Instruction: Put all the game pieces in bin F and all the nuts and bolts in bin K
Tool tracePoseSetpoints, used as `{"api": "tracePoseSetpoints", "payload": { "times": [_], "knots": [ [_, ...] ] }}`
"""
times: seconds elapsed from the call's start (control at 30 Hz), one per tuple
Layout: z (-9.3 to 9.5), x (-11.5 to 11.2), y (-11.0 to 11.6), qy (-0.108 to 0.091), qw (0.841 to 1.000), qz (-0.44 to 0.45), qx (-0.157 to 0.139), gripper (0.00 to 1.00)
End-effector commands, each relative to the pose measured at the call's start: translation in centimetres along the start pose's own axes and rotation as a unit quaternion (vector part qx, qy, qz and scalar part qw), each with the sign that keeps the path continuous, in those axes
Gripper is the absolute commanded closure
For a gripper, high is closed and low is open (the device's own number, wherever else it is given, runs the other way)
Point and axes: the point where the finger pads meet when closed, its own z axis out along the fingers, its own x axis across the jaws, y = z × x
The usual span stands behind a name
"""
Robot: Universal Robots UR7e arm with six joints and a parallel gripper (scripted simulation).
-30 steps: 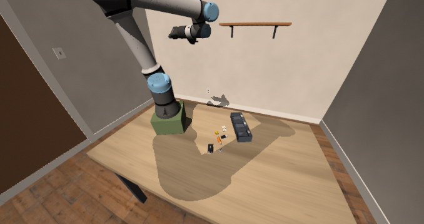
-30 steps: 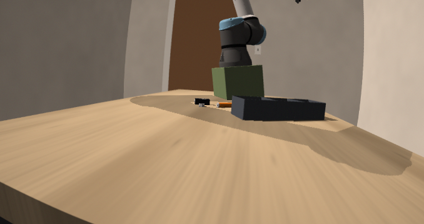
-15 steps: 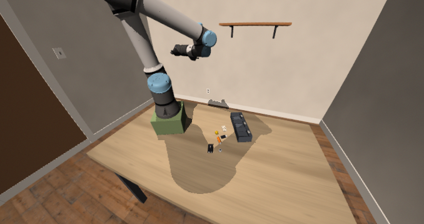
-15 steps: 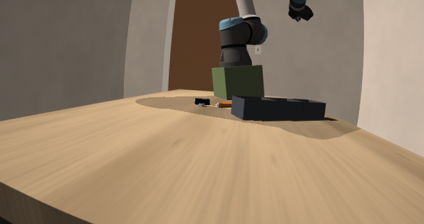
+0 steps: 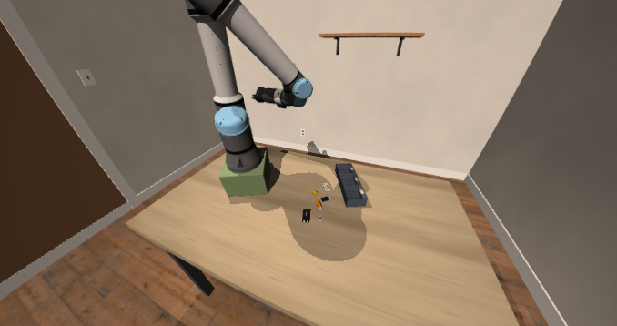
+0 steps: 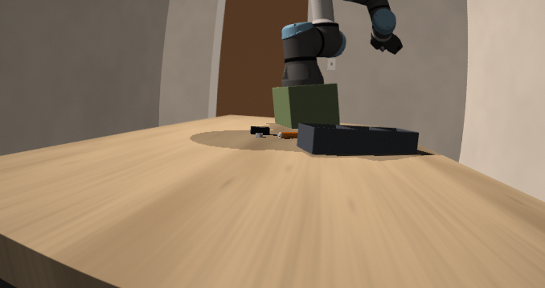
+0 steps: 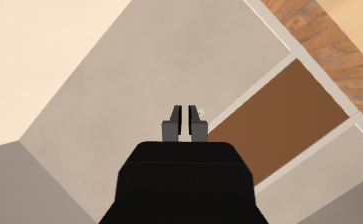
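Note:
My gripper (image 5: 256, 96) (image 6: 387, 50) (image 7: 185, 114) is shut with only a thin gap between its fingers and nothing in it. It hangs high in the air beside the arm, far above the table, pointing at the wall. On the table lie a small yellow piece (image 5: 315, 192), a white patterned piece (image 5: 326, 187), an orange stick-like item (image 5: 318, 203) (image 6: 288, 134), a small black-and-white item (image 5: 325, 198), a black flat block (image 5: 307, 215) (image 6: 260, 130) and a tiny grey nut (image 5: 320, 219). To their right stands a dark row of bins (image 5: 350, 184) (image 6: 358, 139); I cannot read its letters.
The arm stands on a green block (image 5: 244, 178) (image 6: 305, 104) at the table's back left. A wall shelf (image 5: 371, 35) hangs behind. The wooden table (image 5: 409, 260) reaches far forward of the things. The wrist view shows only walls, a door, floor and a corner of the table.

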Motion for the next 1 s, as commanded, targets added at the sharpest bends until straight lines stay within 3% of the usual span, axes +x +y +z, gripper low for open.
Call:
{"api": "tracePoseSetpoints", "payload": {
  "times": [0.0, 0.37, 0.63, 0.67, 0.77, 0.97],
  "knots": [
    [0.0, 2.3, -2.7, 0.000, 1.000, 0.000, 0.000, 0.69],
    [0.2, 8.5, -8.6, 0.000, 1.000, 0.000, 0.000, 0.69],
    [0.2, 8.7, -8.8, 0.000, 1.000, 0.000, 0.000, 0.69],
    [-0.6, 8.9, -8.5, 0.016, 1.000, -0.018, -0.008, 0.69],
    [-2.6, 8.0, -9.2, 0.020, 0.996, -0.083, 0.017, 0.69],
    [-4.1, 7.9, -9.7, 0.036, 0.985, -0.164, 0.041, 0.69]
  ]
}}
